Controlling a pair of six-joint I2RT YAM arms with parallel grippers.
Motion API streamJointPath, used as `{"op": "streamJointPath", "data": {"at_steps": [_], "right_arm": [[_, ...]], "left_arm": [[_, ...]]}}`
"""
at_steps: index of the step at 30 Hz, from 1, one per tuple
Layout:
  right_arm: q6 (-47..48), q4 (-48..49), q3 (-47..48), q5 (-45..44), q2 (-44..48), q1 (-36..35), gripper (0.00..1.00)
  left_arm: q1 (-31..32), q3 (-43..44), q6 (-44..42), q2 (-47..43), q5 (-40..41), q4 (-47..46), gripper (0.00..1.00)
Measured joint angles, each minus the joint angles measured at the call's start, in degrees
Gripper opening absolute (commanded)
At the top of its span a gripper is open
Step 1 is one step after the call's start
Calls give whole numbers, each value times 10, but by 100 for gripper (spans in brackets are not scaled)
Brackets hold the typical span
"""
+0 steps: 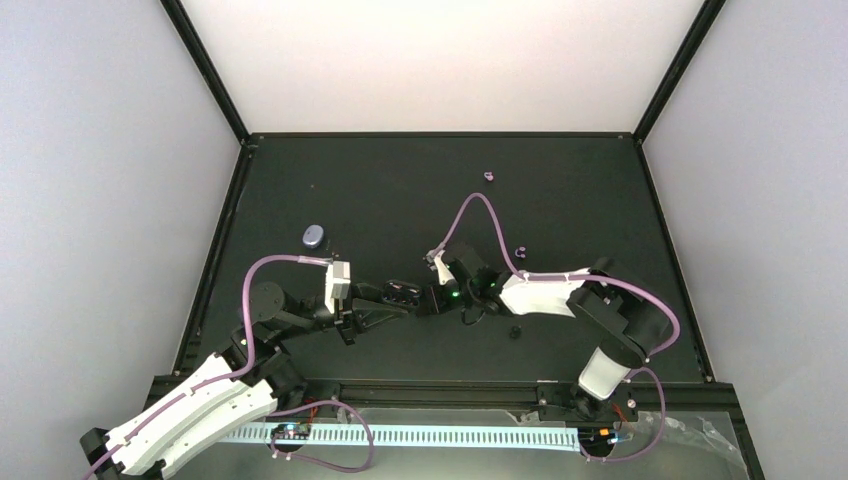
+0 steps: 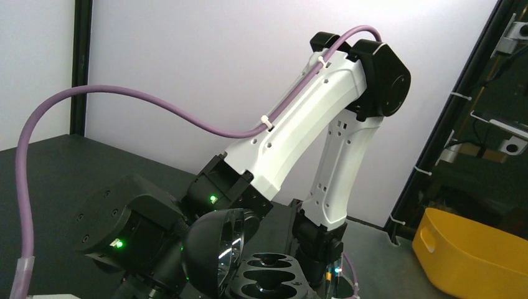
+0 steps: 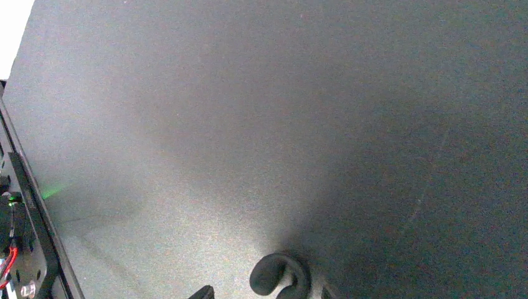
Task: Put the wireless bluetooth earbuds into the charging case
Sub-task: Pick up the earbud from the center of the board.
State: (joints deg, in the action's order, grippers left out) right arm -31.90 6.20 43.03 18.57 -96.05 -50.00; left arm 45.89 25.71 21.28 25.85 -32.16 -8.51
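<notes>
On the worktop (image 1: 600,190) we find one black earbud uninserted, nearer the front edge than the charging case (image 2: 268,277) clamped by the left hand (image 1: 396,296); right hand (image 1: 438,280) state unreadable.

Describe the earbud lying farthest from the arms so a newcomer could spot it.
On the black table, look toward the far edge, a little right of centre. A tiny purple earbud lies alone there. The other purple earbud lies nearer, beside the right arm's purple cable.
</notes>
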Motion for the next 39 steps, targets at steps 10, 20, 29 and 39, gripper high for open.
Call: {"op": "streamJointPath", "data": {"at_steps": [10,20,29,39], "right_arm": [[-9,2,-3,-10,3,0,44],[-17,12,0,25,-14,0,43],[-27,10,0,46,-15,-9,43],[-12,-30,9,14,0,-10,43]], "left_arm": [[0,0,-3,0,0,0,2],[0,0,-3,0,0,0,2],[0,0,-3,-5,0,0,1],[0,0,-3,-5,0,0,2]]}}
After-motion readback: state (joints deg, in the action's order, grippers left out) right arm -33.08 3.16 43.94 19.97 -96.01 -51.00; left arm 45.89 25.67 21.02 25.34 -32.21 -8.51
